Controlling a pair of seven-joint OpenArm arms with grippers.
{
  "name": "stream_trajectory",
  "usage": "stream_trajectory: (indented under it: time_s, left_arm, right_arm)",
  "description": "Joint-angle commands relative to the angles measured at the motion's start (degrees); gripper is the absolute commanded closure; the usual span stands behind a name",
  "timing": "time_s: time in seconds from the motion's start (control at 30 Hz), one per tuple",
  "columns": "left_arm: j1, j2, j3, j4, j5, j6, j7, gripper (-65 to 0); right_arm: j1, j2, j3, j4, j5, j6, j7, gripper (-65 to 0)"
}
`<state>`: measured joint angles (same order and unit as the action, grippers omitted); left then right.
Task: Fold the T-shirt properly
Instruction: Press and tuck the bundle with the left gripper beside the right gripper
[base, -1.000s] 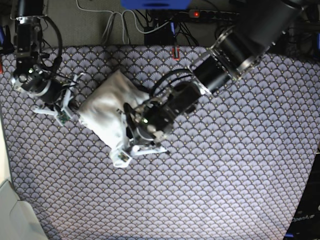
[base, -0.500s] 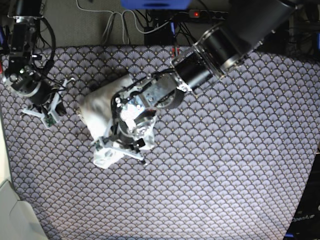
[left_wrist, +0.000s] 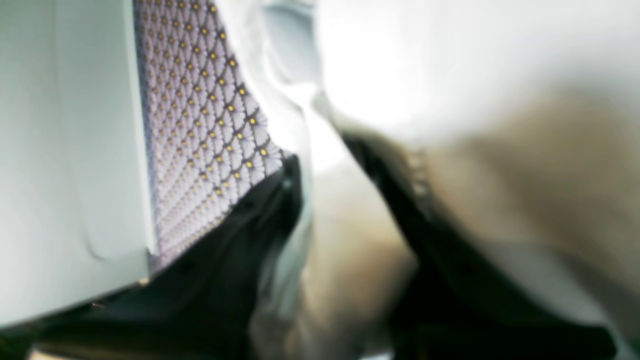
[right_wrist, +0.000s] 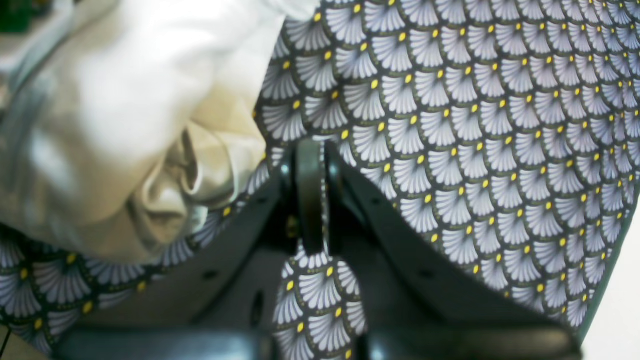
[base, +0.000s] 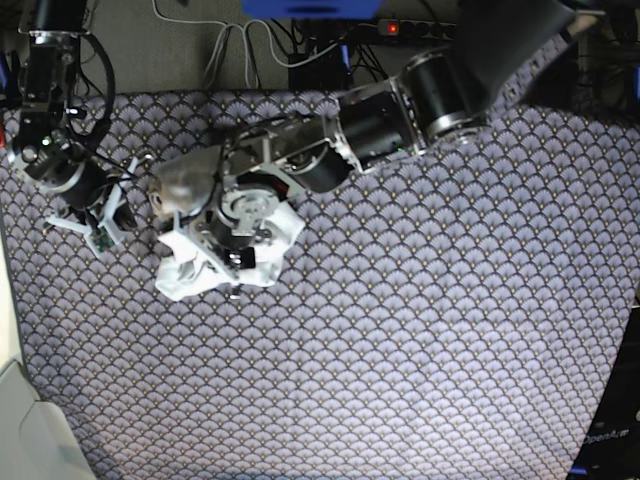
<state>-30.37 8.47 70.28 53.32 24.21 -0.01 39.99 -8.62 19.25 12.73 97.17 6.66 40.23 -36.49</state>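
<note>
Two arms work over the patterned cloth (base: 450, 330) that covers the table, and only one of them is busy with the T-shirt (base: 270, 245). The garment lies as a small crumpled bundle in the upper left part of the base view, not flat and with no clean fold line that I can see, so I judge the folding is far from finished.

The left gripper (base: 225, 250) reaches across from the right side of that view and sits directly on the bundle. In the left wrist view white fabric (left_wrist: 320, 165) runs down between the two dark fingers (left_wrist: 260, 215), so the jaws seem to be nearly together and clamped on a layer of the T-shirt (the picture is very blurred, so I cannot say which edge or sleeve it is). Holding the cloth pinched like this makes sense if the arm wants to drag or turn a layer over the rest.

The right gripper (right_wrist: 310, 195) has its fingers pressed together with nothing between them. It hovers over the bare patterned cloth just beside the T-shirt (right_wrist: 130, 120), which shows at the left of its wrist view. Probably it waits aside so that it does not block the other arm's work.
</note>
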Motion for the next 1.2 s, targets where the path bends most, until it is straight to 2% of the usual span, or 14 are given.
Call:
stream_trajectory:
  time_s: [0.0,0.1,0.3,0.47,0.53,0.6,0.8,0.87,0.93,1.17]
  left_arm:
    - [-0.62,0.37,0.71,0.17,1.77,-0.47,-0.47,-0.4]
    - [-0.36,0.19,0.88,-0.18,6.78,-0.47,-3.64,-0.4]
    - [1.58,0.53,0.8,-8.44,13.55,-0.38,-4.69,-0.4]
    - [2.19,0.53,0.8,-8.79,14.25,-0.38,-4.43,-1.0]
    - [2.19,0.53,0.18,-8.35,14.17,-0.38,-4.08,-3.2]
    - [2.72,0.53,-3.25,-5.36,14.17,-0.38,-4.08,-11.5]
    - [5.1,0.53,-10.37,4.13,14.25,-0.74,-3.99,-52.4]
    - [5.1,0.53,-11.86,6.42,14.25,-0.47,-4.08,-60.6]
    - [5.1,0.53,-15.12,9.49,14.08,-0.47,-4.16,-65.0]
    - [7.82,0.53,-27.95,22.06,14.34,-0.56,-4.08,-65.0]
  right_arm:
    - [0.67,0.93,0.41,0.99,0.69,-0.23,1.19,0.0]
    - [0.75,0.93,0.32,0.99,0.69,-0.23,1.19,0.0]
    - [0.75,0.49,0.15,0.99,0.69,-0.23,1.19,0.0]
    - [0.75,0.49,0.06,0.99,0.69,-0.23,1.19,0.0]
    - [0.84,0.49,0.06,0.99,0.69,-0.23,1.19,0.0]
    - [0.84,0.49,0.06,0.99,0.69,-0.23,1.19,0.0]
    - [0.84,0.49,0.06,0.99,0.69,-0.23,1.19,0.0]
    - [0.84,0.49,0.06,0.99,0.69,-0.23,1.19,0.0]
    - [0.84,0.49,0.06,0.99,0.69,-0.23,1.19,0.0]
    - [0.84,0.49,0.15,0.99,0.86,-0.23,1.19,0.0]
